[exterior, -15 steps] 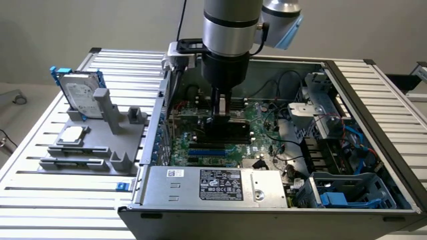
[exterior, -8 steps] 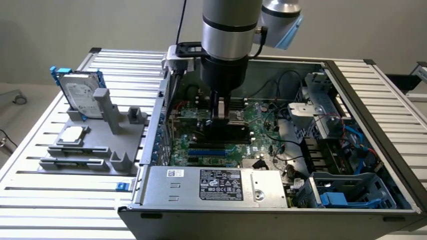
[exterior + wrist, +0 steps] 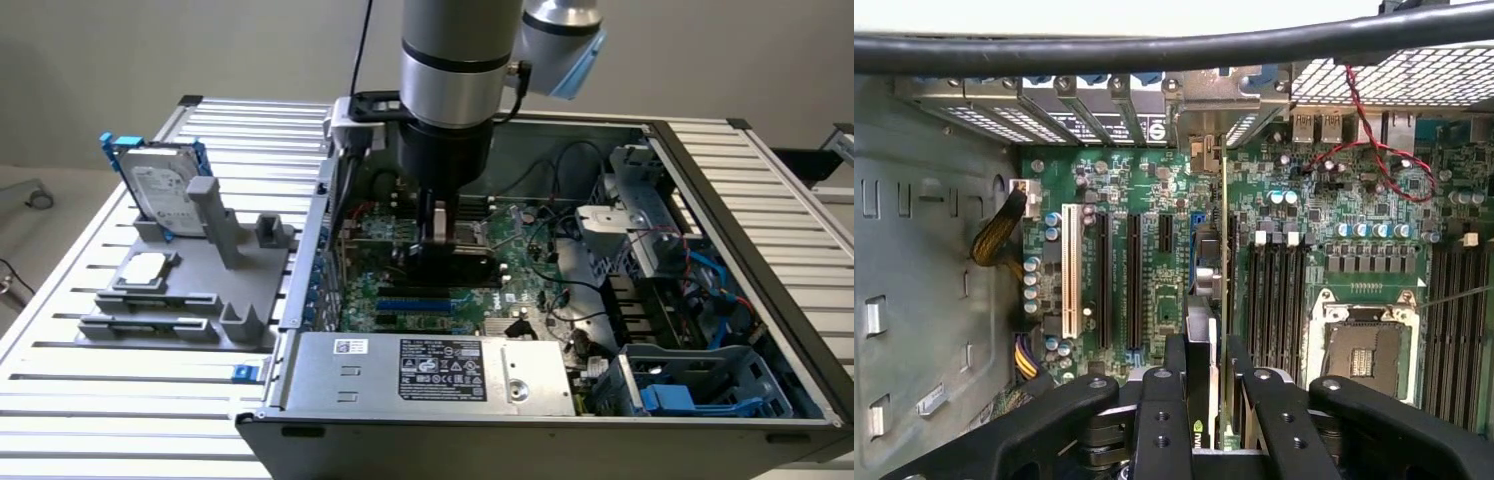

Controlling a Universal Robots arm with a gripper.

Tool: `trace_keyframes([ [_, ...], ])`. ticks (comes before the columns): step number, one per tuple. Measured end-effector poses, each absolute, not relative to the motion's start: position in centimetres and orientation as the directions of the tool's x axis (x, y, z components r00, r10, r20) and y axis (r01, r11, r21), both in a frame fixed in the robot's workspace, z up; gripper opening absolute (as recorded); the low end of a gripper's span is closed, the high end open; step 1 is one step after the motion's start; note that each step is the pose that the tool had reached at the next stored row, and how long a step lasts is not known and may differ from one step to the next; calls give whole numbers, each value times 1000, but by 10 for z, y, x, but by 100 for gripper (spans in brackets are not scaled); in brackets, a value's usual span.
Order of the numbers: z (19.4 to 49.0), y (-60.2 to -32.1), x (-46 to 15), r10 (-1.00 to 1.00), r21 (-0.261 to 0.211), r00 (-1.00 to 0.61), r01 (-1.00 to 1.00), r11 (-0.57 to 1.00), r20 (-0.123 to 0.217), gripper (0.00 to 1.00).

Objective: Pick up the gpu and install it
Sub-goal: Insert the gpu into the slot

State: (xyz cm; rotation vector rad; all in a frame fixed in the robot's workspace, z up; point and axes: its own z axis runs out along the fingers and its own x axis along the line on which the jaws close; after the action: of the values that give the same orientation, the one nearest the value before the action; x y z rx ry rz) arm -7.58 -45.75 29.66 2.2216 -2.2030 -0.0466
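**GPU in hand, on edge over motherboard, inside case**

Hand (image 3: 438, 242) is low inside the open computer case (image 3: 400, 425), above the motherboard (image 3: 527, 235). Its fingers (image 3: 1172, 400) are clamped on the gpu (image 3: 1202, 390), one finger on each face.

In the wrist view the card is seen edge-on. It starts between the fingers and runs straight away from them as a thin line to the rear bracket openings (image 3: 1199, 130). It stands upright on its long edge, between the black expansion slots (image 3: 1134, 280) on one side and the memory slots (image 3: 1274, 300) on the other. The white slot (image 3: 1070, 270) lies further off, past the black ones. The CPU socket (image 3: 1364, 350) sits beyond the memory slots.

In the exterior view the gpu (image 3: 461, 268) is a dark block just under the hand, with the blue slot (image 3: 414, 300) near it.

Hidden or unclear:
- The card's lower edge is not visible in either view, so I cannot tell whether it touches or sits in a slot.
- The arm blocks the card's upper part in the exterior view.
- A thick black cable (image 3: 1154, 50) crosses the wrist view in front of the case rear.
- The near end of the card is covered by the finger links.

Outside the case, on the table (image 3: 80, 390) at the exterior view's left, a grey fixture (image 3: 240, 325) holds a hard drive (image 3: 167, 195) in a blue frame and a small square chip (image 3: 147, 266). Both are well apart from the hand.
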Motion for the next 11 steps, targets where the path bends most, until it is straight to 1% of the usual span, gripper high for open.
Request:
trace_keyframes([
  [11, 293, -458, -78, -1000, 30, 8, -1000, -9, -12, 27],
])
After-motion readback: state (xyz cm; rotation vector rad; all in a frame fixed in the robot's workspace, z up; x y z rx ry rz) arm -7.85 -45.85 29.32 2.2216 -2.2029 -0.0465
